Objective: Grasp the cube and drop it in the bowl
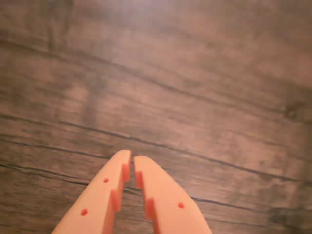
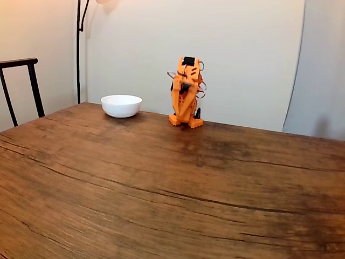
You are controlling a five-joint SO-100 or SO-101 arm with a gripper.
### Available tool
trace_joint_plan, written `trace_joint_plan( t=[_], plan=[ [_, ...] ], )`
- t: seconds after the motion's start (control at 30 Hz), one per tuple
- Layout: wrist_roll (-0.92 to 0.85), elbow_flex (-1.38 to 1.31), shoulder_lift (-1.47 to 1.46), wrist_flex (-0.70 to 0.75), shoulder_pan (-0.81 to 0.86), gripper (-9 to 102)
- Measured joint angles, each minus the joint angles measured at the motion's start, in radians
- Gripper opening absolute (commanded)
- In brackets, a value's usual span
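Resting folded at the far edge of the brown wooden table (image 2: 172,183), the orange arm's gripper (image 1: 132,163) has its jaws nearly pressed together, holding nothing. Round white bowl (image 2: 121,105) sits beside the base. Cube's location cannot be told; grasp and drop remain outstanding.
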Motion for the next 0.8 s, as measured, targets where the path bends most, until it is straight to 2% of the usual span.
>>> trace_joint_plan(
  t=[0.17,0.43,0.8],
  plan=[
    [-0.009,0.098,0.006,-0.028,-0.048,-1],
    [-0.002,0.241,0.005,-0.265,-0.074,-1],
    [-0.003,0.245,0.002,-0.282,-0.069,-1]
  ],
)
